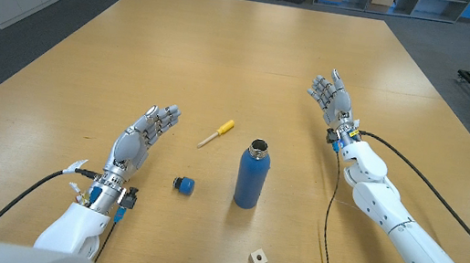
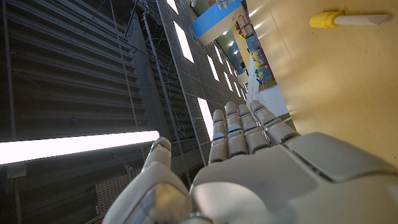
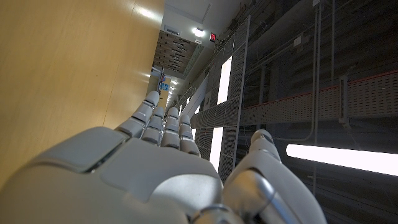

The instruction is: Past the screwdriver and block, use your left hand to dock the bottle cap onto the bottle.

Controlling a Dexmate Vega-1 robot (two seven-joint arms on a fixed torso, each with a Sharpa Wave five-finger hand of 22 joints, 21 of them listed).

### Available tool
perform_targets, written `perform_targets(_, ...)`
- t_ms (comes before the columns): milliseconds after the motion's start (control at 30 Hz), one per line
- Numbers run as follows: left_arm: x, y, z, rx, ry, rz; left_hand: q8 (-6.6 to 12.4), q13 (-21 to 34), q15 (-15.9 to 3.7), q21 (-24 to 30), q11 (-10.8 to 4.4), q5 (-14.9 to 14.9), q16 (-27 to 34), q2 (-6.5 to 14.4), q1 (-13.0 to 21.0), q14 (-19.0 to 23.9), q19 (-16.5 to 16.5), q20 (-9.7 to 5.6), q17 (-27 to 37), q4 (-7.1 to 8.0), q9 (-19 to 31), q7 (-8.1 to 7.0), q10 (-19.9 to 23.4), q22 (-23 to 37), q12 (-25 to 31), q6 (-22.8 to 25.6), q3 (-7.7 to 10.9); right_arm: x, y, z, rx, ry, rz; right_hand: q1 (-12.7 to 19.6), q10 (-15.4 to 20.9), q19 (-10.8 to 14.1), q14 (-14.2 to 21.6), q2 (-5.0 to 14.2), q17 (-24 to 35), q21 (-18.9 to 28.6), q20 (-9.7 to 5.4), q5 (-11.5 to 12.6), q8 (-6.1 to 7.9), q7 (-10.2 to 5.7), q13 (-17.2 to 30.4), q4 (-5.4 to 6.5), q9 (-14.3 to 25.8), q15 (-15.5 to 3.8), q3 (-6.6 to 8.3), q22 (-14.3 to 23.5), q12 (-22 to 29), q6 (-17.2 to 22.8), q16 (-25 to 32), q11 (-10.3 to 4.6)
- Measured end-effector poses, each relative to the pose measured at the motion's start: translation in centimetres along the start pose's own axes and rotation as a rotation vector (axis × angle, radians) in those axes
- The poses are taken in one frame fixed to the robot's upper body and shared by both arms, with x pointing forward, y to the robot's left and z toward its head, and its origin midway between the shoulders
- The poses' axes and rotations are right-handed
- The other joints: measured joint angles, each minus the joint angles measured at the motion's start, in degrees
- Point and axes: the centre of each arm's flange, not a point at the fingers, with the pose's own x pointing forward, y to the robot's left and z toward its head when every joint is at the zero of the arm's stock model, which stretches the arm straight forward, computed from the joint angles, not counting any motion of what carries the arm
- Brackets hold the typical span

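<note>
A blue metal bottle (image 1: pixel 250 178) stands upright near the table's middle, its mouth uncovered. Its blue and black cap (image 1: pixel 183 184) lies on the table to the bottle's left. A screwdriver (image 1: pixel 215 133) with a yellow handle lies beyond the cap, and its handle (image 2: pixel 324 19) also shows in the left wrist view. A small white block (image 1: pixel 258 259) sits near the front edge, right of the bottle. My left hand (image 1: pixel 141 136) stands left of the cap, fingers extended and holding nothing (image 2: pixel 249 149). My right hand (image 1: pixel 334 97) is well right of the bottle, fingers spread and holding nothing (image 3: pixel 143 162).
The wooden table (image 1: pixel 255 51) stretches far back. Black cables (image 1: pixel 333 219) trail over it along my right arm. Cabinets and boxes stand beyond the far edge.
</note>
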Motion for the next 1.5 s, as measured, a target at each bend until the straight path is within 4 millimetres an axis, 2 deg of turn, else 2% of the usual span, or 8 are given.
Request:
perform_targets(467, -1.8, -0.2, 0.3, 0.043, 0.009, -0.001, 0.22, 0.0, -0.08, 0.0, 0.12, 0.0, 0.0, 0.0, 0.0, 0.7, 0.6, -0.05, 0.0, 0.0, 0.0, -0.61, 0.5, 0.0, 0.0, 0.6, 0.0, 0.0, 0.0, 0.0, -0.001, 0.0, -0.001, 0.0, 0.0, 0.1, 0.0, 0.0, 0.0, -0.2, 0.09, 0.0, 0.0, -0.31, 0.0, 0.0, 0.0, 0.0, 0.0, 0.0, 0.0, 0.3, 0.0, 0.0)
perform_targets(900, -2.8, -0.7, 0.9, 0.155, -0.012, 0.002, 0.63, 0.0, -0.8, 0.0, -0.9, 0.0, 0.0, 0.2, 0.2, 1.4, 1.6, -0.07, 0.0, -0.29, 0.0, -1.54, 1.5, 0.0, 0.2, 2.2, 0.29, -0.3, 0.1, -0.1, 0.002, 0.002, 0.001, 0.0, 0.0, 0.1, 0.0, 0.0, 0.0, -0.2, 0.09, 0.0, 0.0, -0.31, 0.0, 0.0, 0.0, 0.0, 0.0, 0.0, 0.0, 0.3, 0.0, 0.0)
perform_targets(1167, -3.0, -1.0, 1.4, 0.237, -0.022, -0.004, 0.63, 0.0, -1.11, 0.0, -1.22, 0.0, -0.3, 1.1, 1.1, 1.7, 1.6, -0.07, 0.0, -1.12, 0.0, -1.73, 1.8, 0.0, 0.2, 2.4, 1.12, -0.6, 0.1, 0.1, 0.001, 0.0, -0.002, 0.0, 0.0, 0.1, 0.0, 0.01, 0.0, -0.3, 0.09, 0.0, 0.0, -0.31, 0.0, 0.0, 0.0, 0.0, 0.0, 0.0, 0.0, 0.3, 0.0, 0.0)
perform_targets(1500, -3.5, -1.4, 2.1, 0.358, -0.035, 0.003, 1.29, -0.3, -1.01, -0.2, -2.15, 0.0, -0.4, 1.7, 4.4, 2.6, 1.6, -0.07, -0.2, -2.84, 0.0, -2.67, 2.8, 0.0, 0.2, 3.9, 2.84, -1.1, 0.3, 0.3, -0.005, 0.0, -0.005, 0.3, 0.0, 0.1, 0.0, 0.3, 0.0, -0.4, 0.09, 0.0, 0.0, -0.31, 0.0, 0.0, 0.0, 0.0, -0.01, 0.0, 0.0, 0.3, 0.0, 0.0)
